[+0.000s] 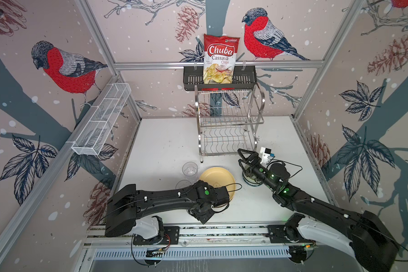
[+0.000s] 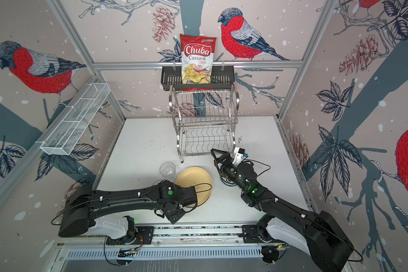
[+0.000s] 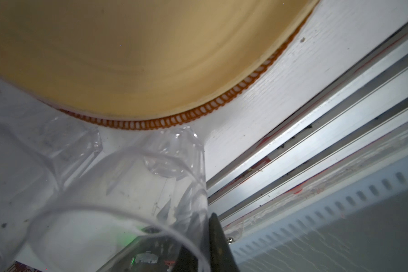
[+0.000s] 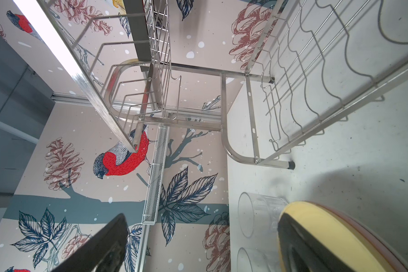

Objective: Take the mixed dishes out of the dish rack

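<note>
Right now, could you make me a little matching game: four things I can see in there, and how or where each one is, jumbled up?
Things:
1. dish rack
2. chips bag
3. cream-yellow plate
4. right gripper

States:
A. lying flat beside the clear glass
B. jaws wide open
C. both tiers empty
D. standing in the black basket at the back wall

Pairs: 1-C, 2-D, 3-A, 4-B
</note>
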{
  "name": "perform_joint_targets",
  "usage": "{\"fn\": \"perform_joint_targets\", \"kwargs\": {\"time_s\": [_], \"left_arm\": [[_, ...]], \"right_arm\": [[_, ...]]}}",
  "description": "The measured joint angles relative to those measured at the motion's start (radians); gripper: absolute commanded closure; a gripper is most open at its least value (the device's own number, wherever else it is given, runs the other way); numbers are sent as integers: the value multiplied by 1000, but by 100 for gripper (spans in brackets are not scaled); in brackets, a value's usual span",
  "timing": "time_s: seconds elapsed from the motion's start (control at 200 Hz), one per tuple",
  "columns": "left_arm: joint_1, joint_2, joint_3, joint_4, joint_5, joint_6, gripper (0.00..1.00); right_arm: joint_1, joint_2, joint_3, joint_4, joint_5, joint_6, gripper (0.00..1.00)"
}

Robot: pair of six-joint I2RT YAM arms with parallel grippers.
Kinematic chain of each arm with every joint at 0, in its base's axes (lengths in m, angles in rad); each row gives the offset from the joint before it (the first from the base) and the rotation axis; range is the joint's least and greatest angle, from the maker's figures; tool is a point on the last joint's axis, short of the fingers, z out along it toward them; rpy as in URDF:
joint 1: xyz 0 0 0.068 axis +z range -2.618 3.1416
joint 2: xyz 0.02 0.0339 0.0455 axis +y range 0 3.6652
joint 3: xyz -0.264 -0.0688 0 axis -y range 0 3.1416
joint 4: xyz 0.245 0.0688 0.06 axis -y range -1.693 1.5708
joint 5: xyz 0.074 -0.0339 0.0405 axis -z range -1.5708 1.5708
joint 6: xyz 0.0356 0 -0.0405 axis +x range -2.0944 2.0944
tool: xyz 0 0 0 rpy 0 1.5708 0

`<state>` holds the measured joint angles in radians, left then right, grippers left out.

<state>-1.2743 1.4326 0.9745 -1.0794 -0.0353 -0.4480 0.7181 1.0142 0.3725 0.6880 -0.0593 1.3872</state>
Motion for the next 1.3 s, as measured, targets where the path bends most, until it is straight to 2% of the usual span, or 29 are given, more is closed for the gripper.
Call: {"fn": "perform_joint_targets", "kwargs": {"time_s": [0.07,0.29,0.425,0.825,1.301], "left_arm": [[0,0,4,1,-5,0,100],[0,4,6,5,-13,1,100],[0,6,6,5,-15,1,92],[0,10,12,11,-19,1,82],[5,-32,91,-3,-24,-10,51]], "right_arm": [[0,0,0,0,0,0,1],[-2,0,-1,0,0,3,1],[-3,-1,-1,0,0,3,1],[-3,-1,-1,0,0,3,1],[-6,-3,-1,-1,-1,3,1]]}}
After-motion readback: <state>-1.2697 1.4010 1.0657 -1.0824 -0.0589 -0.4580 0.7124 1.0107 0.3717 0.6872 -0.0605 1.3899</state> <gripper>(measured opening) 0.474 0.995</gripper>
